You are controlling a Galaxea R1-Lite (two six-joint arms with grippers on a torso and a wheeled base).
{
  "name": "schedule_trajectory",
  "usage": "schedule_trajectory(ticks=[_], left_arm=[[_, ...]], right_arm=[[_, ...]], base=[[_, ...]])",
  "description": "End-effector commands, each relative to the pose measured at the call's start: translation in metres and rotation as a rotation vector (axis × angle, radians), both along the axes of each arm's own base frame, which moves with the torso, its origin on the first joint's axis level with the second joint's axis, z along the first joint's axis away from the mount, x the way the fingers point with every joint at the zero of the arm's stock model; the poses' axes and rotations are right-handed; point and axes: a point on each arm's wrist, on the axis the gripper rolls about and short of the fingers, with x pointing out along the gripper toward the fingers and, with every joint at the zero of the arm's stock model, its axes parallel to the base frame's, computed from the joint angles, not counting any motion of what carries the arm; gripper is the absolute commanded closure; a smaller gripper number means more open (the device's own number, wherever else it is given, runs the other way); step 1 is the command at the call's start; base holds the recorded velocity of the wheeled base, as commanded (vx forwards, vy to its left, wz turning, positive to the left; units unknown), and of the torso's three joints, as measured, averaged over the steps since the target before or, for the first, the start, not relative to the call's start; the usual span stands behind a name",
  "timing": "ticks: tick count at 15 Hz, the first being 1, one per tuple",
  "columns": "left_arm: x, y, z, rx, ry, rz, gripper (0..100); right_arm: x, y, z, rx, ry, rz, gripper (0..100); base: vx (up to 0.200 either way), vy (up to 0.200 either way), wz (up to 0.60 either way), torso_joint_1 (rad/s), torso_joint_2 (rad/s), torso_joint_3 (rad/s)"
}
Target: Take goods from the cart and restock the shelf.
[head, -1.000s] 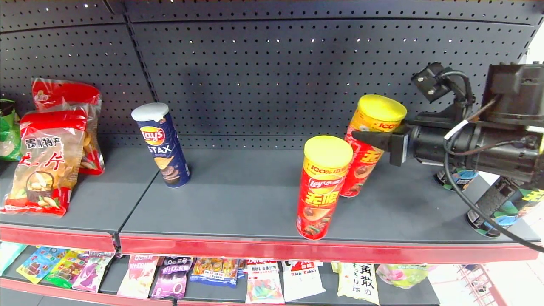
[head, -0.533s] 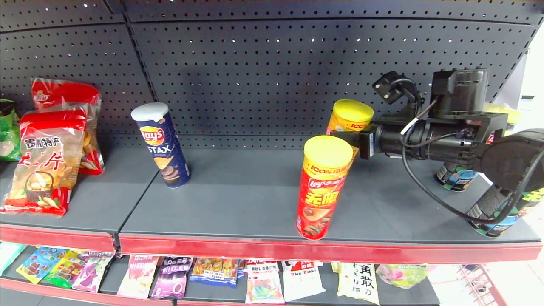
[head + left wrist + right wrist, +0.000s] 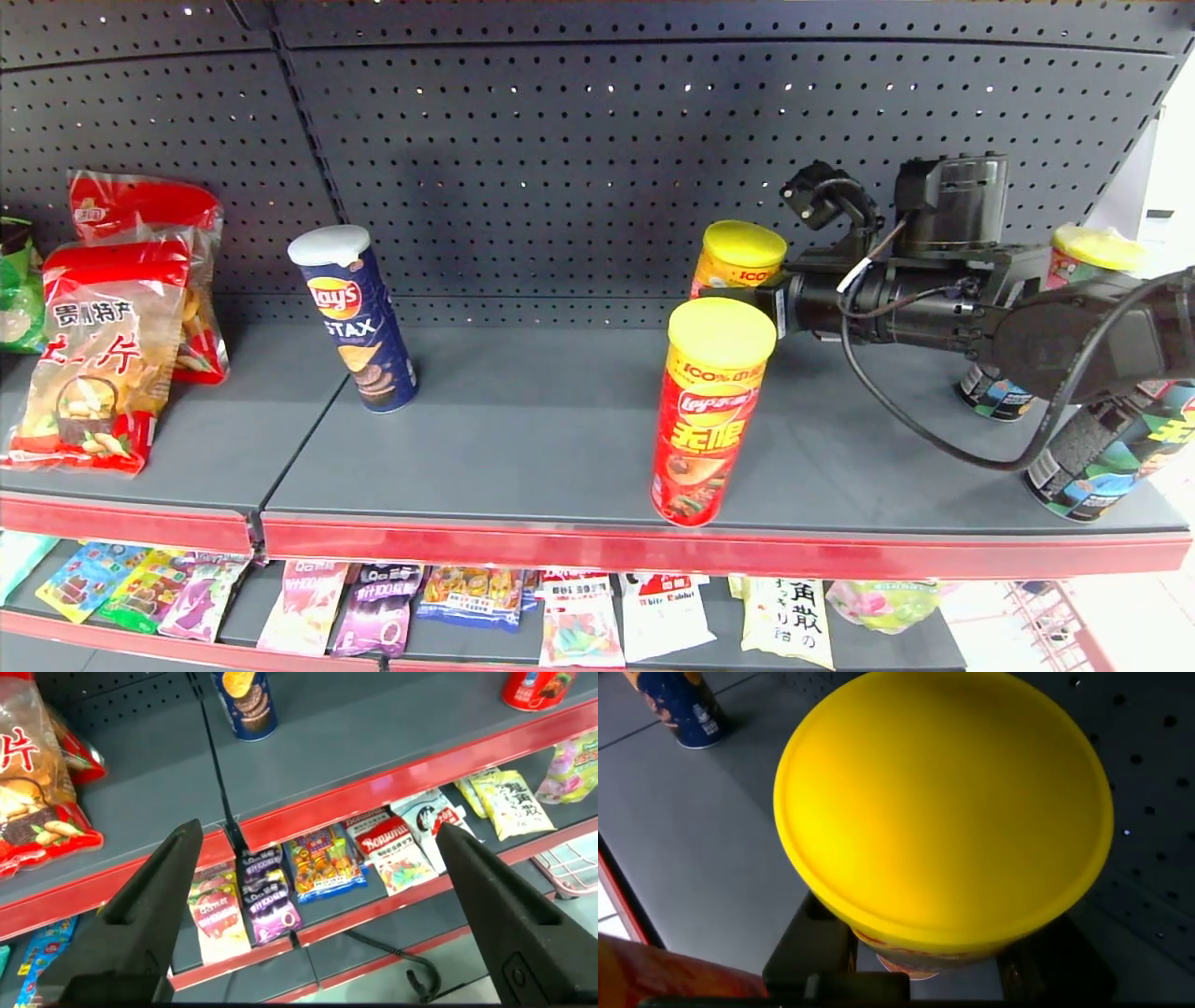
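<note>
Drifting toward nine o'clock, we are bringing the held can (image 3: 740,248), right gripper (image 3: 744,296) clamped round it, behind the front can (image 3: 714,420), nearing set-down.

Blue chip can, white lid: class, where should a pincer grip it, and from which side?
Probably the mid-body of the blue chip can, from the open front of the shelf: it stands on end, slim and round, clear either side.

On the shelf (image 3: 523,439), the front can (image 3: 714,411) stands near the edge. From it, the rear can (image 3: 738,257) is at 12 o'clock, seemingly close to the back panel (image 3: 560,168). The lone can (image 3: 355,317) is at 10 o'clock, the snack bags (image 3: 103,355) far out at 9, and the other cans (image 3: 1092,448) at 3.
</note>
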Motion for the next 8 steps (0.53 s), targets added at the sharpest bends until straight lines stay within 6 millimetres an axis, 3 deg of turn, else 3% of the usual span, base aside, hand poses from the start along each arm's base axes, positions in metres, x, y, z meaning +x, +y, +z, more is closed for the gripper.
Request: schedule_trajectory(ticks=[1,7,8], left_arm=[[0.0006,-0.0003,0.0002,0.003,0.003,0.000,0],[0.0020,-0.0009,-0.0018,0.007,0.016,0.001,0],[0.0018,-0.0008,-0.0023,0.007,0.016,0.001,0]], right_arm=[[0.0038,0.0027,-0.0032,-0.002,0.004,0.003,100],[0.0046,0.0037,-0.0078,-0.009,0.016,0.005,100],[0.0046,0.0037,-0.0078,-0.009,0.016,0.005,0]], base=[[0.000,0.000,0.00,0.000,0.00,0.000],[0.000,0.000,0.00,0.000,0.00,0.000],[0.000,0.000,0.00,0.000,0.00,0.000]])
